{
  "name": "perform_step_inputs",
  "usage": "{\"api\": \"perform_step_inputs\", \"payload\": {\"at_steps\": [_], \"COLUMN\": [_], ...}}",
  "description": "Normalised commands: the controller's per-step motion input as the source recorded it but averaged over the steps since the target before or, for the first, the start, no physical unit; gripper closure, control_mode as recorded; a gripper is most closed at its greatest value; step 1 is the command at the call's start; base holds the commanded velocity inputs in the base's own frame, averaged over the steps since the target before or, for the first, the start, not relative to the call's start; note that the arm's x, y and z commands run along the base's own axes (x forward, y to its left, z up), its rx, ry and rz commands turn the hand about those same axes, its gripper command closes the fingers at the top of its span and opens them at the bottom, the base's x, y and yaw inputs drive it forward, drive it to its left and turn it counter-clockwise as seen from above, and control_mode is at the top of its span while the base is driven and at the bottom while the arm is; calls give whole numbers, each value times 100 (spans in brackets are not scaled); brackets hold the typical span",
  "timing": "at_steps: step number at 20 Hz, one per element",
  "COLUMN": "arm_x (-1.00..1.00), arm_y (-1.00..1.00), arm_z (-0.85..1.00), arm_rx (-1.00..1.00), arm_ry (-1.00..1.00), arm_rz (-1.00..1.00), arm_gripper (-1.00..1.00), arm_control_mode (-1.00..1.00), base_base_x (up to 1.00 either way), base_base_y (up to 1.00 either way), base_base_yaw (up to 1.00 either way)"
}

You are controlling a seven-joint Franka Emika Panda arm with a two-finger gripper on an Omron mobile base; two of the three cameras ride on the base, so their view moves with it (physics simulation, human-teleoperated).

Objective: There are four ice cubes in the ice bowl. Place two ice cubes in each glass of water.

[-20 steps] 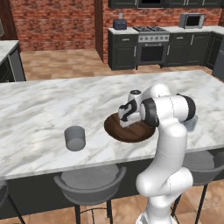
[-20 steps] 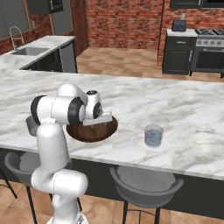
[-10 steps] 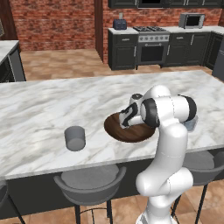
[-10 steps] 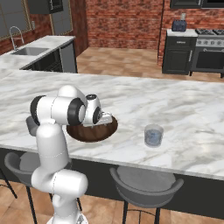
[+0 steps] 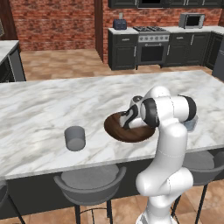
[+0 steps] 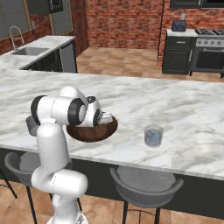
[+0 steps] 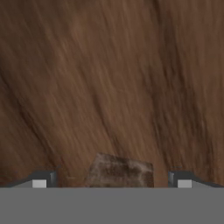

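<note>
The dark brown wooden ice bowl [image 5: 116,131] [image 6: 89,135] sits near the counter's front edge. My gripper [image 5: 127,120] [image 6: 107,118] is down inside it. In the hand view the bowl's grain [image 7: 109,87] is very close, and one pale ice cube [image 7: 120,172] lies between my two fingertips [image 7: 39,181]. The gripper [image 7: 111,181] is open, its jaws standing wide on either side of the cube, apart from it. One glass of water [image 5: 75,138] stands left of the bowl, half hidden behind my arm [image 6: 31,125] in the right base view. The other glass [image 6: 153,135] stands right of the bowl.
The marble island counter [image 5: 52,105] stretches wide to the left and back. Grey bar stools [image 5: 89,183] [image 6: 146,186] stand under its front edge. A stove and dark cabinets [image 5: 151,48] line the far wall, and a sink [image 6: 26,51] is at the far left.
My gripper has dropped lower into the bowl, from above its rim down to its floor. Its jaws stayed wide. The bowl and the glasses have not moved.
</note>
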Motion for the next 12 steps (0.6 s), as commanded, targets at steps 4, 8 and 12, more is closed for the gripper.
{"api": "perform_step_inputs", "payload": {"at_steps": [4, 8, 12], "arm_x": [3, 4, 9], "arm_y": [0, 0, 2], "arm_z": [-3, -14, -23], "arm_rx": [1, 3, 6], "arm_ry": [-5, 0, 0], "arm_rz": [-4, -4, -4], "arm_gripper": [-100, -100, 100], "arm_control_mode": [-100, -100, -100], "base_base_x": [0, 0, 0], "base_base_y": [0, 0, 0], "base_base_yaw": [0, 0, 0]}}
